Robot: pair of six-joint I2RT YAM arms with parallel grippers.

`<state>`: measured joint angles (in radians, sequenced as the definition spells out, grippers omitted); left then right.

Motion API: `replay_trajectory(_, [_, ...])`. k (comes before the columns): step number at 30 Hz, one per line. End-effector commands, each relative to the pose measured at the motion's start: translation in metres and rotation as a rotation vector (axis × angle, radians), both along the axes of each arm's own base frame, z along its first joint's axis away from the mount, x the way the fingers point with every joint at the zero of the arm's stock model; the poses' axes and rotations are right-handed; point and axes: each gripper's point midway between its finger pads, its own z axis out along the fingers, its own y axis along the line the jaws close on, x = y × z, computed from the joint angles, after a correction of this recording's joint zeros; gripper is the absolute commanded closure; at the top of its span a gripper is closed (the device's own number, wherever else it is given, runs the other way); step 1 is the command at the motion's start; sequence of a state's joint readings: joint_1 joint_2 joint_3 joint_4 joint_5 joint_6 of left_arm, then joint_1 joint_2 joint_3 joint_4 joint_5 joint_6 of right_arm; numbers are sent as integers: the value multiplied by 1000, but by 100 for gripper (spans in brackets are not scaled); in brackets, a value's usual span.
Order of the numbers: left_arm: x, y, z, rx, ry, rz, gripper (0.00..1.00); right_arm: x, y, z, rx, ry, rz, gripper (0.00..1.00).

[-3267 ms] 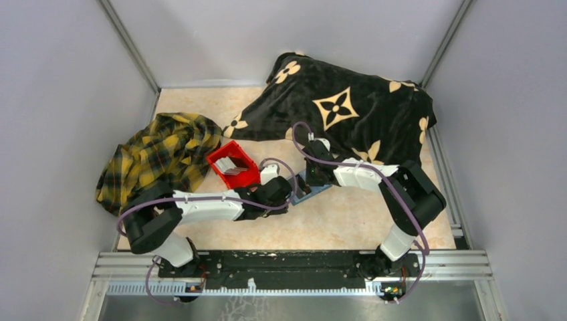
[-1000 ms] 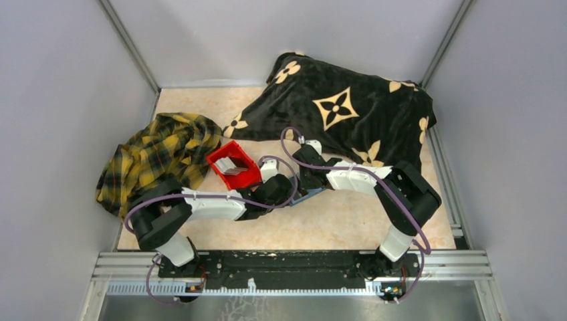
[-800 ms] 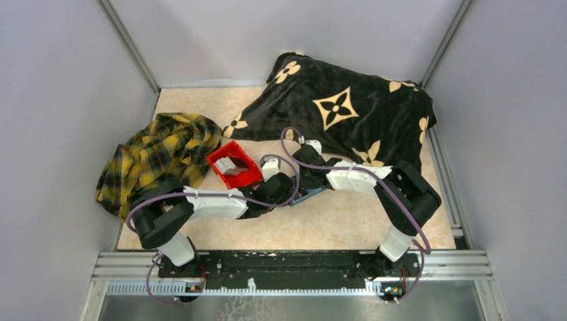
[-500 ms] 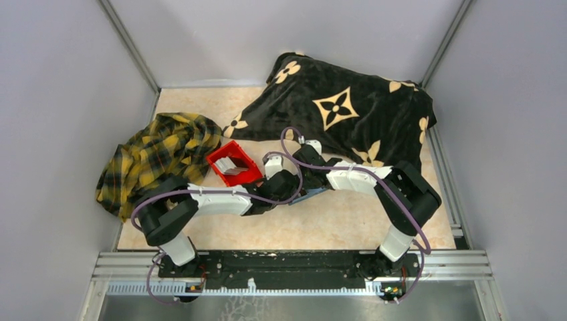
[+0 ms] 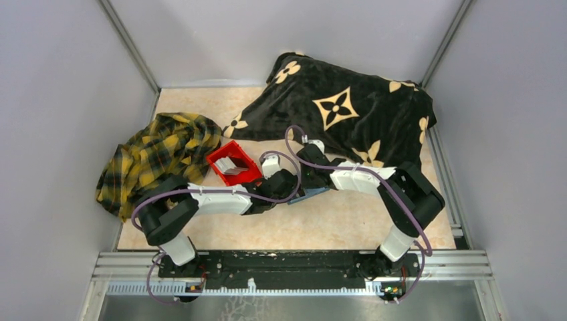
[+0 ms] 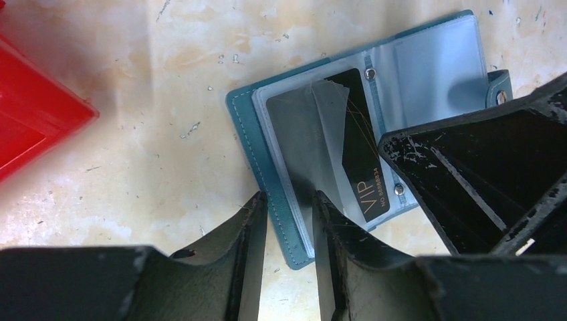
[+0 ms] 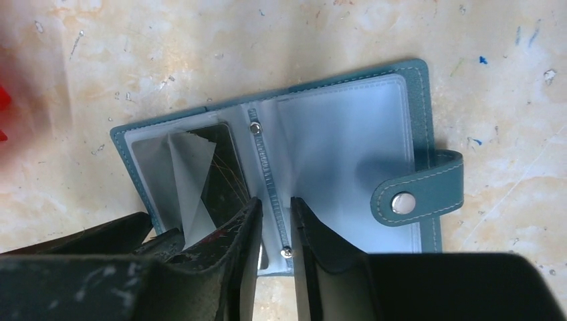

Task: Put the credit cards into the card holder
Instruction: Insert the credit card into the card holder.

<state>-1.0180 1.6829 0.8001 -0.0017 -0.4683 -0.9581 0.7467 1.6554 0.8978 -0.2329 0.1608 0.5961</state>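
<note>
The teal card holder [image 6: 281, 200] lies open and flat on the table, with a black VIP credit card [image 6: 361, 167] in its left clear sleeve. My left gripper [image 6: 287, 221] is open and straddles the holder's left edge, one finger on the table and one on the sleeve. My right gripper [image 7: 275, 224] is open by a narrow gap over the riveted spine of the card holder [image 7: 348, 140], beside the dark card [image 7: 224, 177]. More credit cards [image 5: 231, 165] stand in the red bin [image 5: 217, 159]. In the top view both wrists hide most of the holder [image 5: 311, 194].
A black blanket with beige flowers [image 5: 348, 110] covers the back right. A yellow plaid cloth [image 5: 157, 157] is heaped at the left, touching the red bin [image 6: 33, 114]. Grey walls close in on three sides.
My right gripper's jaws have parted from shut to a narrow gap. My left arm has pushed a little further back over the holder.
</note>
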Motion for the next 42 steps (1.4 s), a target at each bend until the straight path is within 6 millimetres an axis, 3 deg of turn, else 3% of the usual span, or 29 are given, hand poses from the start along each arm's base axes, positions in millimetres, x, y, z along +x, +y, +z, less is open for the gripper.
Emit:
replay_trajectory(1, [-47,49,-72,186,230,-11,62,-30,-8,-9,15,112,13,72])
replay_trajectory(13, [-51,53,-76,187,242,-7,63,-21,-1,26,163,49,-56,70])
replay_trajectory(23, [-55,54,-78,183,257,-9,63,-6,-18,39,196,-12,-153,70])
replay_trajectory(27, [-57,54,-79,178,263,-10,63,-3,-13,47,243,-15,-167,70])
replay_trajectory(42, [-58,52,-78,162,262,-20,63,-18,2,36,552,84,-348,70])
